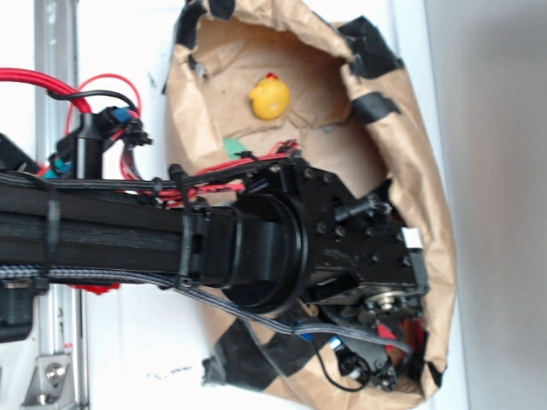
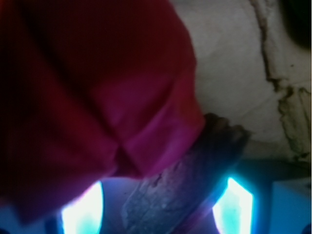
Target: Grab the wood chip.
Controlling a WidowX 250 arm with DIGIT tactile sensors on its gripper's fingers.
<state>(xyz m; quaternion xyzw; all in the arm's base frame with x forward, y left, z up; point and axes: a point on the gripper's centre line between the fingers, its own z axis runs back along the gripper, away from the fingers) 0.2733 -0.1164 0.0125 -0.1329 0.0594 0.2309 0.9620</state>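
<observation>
My black arm (image 1: 214, 243) reaches into a taped brown paper bag (image 1: 419, 162), where a yellow rubber duck (image 1: 270, 96) sits beyond it.

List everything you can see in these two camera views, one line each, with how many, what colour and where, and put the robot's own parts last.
wood chip: one, dark brown and rough-grained, wrist view bottom centre, partly under the red cloth.
red cloth: one, red to magenta, fills the left and top of the wrist view, very close to the camera.
rubber duck: one, yellow, inside the paper bin near its upper part.
paper bin: one, brown paper with black tape patches, on the white surface.
green scrap: one, green, in the bin below the duck; what it is cannot be told.
arm: one, black with red cables, reaching from the left into the bin.
tool: one, glowing cyan fingertips either side of the wood chip; contact unclear.
</observation>
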